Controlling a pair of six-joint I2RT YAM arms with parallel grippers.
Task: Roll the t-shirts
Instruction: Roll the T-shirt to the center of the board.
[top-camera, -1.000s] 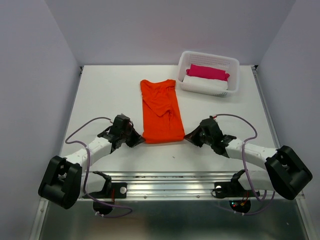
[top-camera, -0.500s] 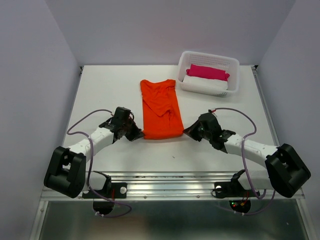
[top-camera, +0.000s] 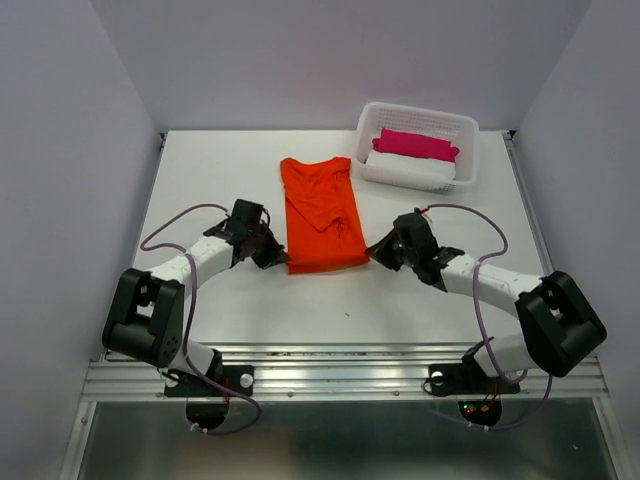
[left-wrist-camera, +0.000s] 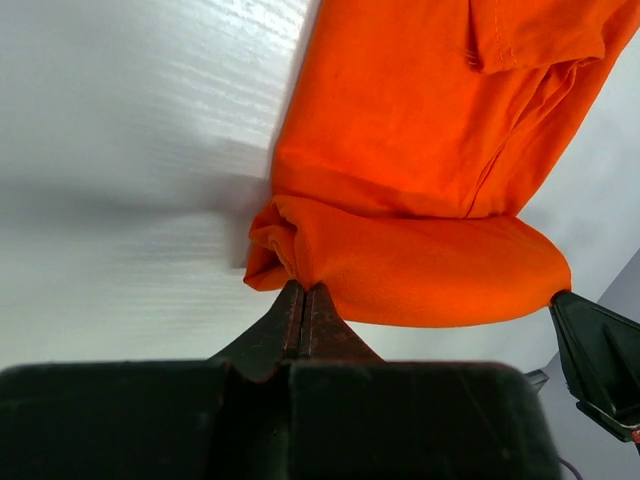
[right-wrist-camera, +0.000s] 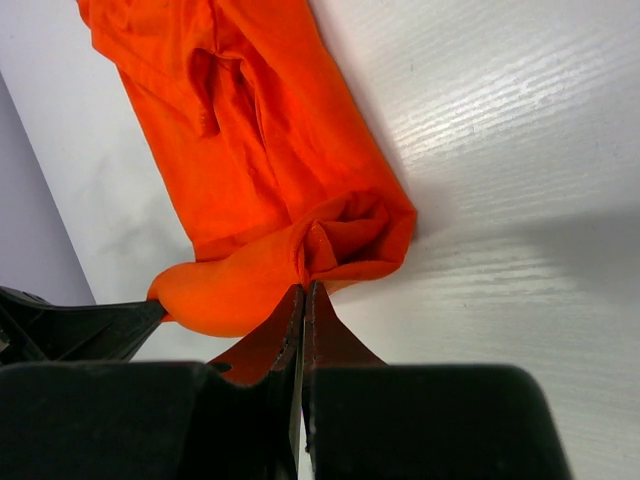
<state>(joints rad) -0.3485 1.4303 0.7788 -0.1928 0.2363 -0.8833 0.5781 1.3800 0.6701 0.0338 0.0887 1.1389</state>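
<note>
From above, the orange-red t-shirt (top-camera: 320, 212) lies lengthwise in the middle of the white counter (top-camera: 215, 170), its near hem turned up into a short roll. The left fingers (top-camera: 273, 257) meet the roll's left end and the right fingers (top-camera: 377, 251) its right end. A white basket (top-camera: 420, 108) at the far right corner holds a pink cloth (top-camera: 415, 145) on a white cloth (top-camera: 405, 171).

In the left wrist view, the left fingers (left-wrist-camera: 303, 300) are pressed together, pinching the end of the t-shirt (left-wrist-camera: 400, 150) roll. The right fingers (left-wrist-camera: 600, 360) show at the other end.

In the right wrist view, the right fingers (right-wrist-camera: 303, 305) are likewise closed tight on the t-shirt (right-wrist-camera: 260, 150) roll's folded end, which is lifted off the counter (right-wrist-camera: 500, 150).
</note>
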